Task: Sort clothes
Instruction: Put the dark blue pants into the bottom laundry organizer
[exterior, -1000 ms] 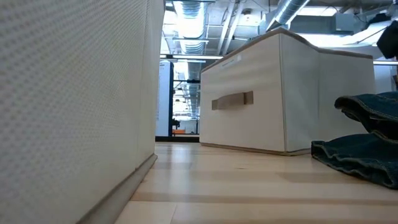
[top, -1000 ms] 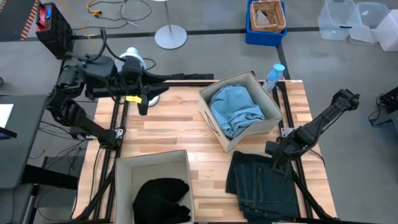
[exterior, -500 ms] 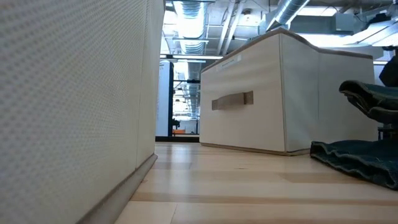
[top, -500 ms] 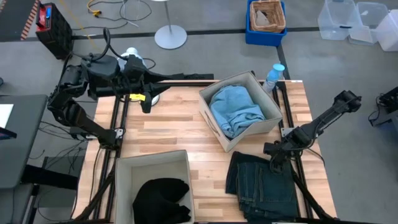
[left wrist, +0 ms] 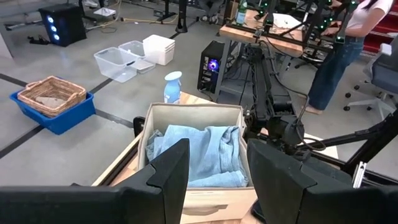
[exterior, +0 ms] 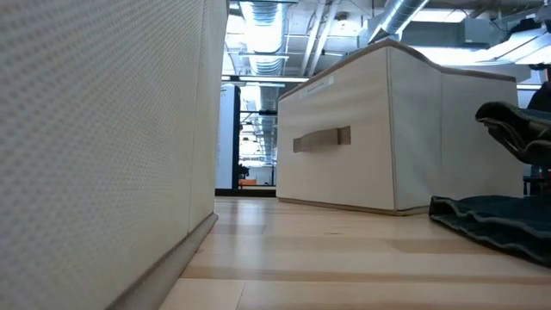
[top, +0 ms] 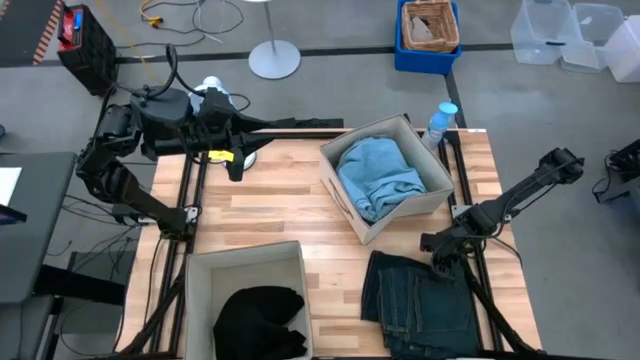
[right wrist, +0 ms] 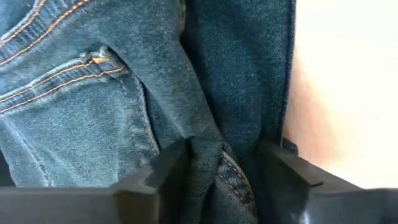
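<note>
Light blue top (top: 378,178) in far box (top: 436,203), black garment (top: 258,318) in near box (top: 196,283), right tool (top: 436,246) closing on jeans (top: 420,310), left tool (left wrist: 211,168) apart

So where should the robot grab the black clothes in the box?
Probably the raised middle bunch of the black garment, coming straight down from above. It lies crumpled low inside the open-topped box, so the walls block any sideways approach.
</note>
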Controlling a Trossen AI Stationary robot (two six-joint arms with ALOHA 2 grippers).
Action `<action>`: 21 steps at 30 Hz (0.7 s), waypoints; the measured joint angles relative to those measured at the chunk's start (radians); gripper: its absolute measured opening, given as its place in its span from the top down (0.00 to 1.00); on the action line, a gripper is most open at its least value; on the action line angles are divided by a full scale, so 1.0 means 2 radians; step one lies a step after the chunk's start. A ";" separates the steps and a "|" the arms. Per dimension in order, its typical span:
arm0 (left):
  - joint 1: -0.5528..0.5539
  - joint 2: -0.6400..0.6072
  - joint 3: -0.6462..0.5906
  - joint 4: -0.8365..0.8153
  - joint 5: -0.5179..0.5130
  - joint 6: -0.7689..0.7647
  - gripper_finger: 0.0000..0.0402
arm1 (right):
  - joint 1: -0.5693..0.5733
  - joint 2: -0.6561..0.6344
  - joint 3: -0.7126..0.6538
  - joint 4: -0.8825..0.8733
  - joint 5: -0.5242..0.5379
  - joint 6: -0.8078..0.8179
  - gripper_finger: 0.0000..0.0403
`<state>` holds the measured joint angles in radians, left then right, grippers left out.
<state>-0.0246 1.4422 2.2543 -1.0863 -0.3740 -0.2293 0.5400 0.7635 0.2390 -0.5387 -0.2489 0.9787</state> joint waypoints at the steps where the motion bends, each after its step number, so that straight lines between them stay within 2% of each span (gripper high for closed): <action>1: 0.000 0.000 0.000 0.000 0.000 0.000 0.61 | 0.000 0.000 0.000 0.001 0.000 0.001 0.54; 9: 0.000 0.000 0.000 0.000 0.000 0.006 0.61 | 0.000 0.001 -0.001 0.033 0.000 0.004 0.95; 15: 0.000 0.000 0.000 0.000 0.000 0.006 0.61 | 0.001 0.001 0.008 0.037 0.012 0.011 0.98; 21: 0.000 0.000 0.000 0.000 0.000 0.006 0.61 | 0.001 0.002 0.043 0.029 0.063 -0.002 0.99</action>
<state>-0.0246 1.4422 2.2547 -1.0863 -0.3744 -0.2173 0.5419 0.7673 0.3242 -0.4811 -0.1222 0.9743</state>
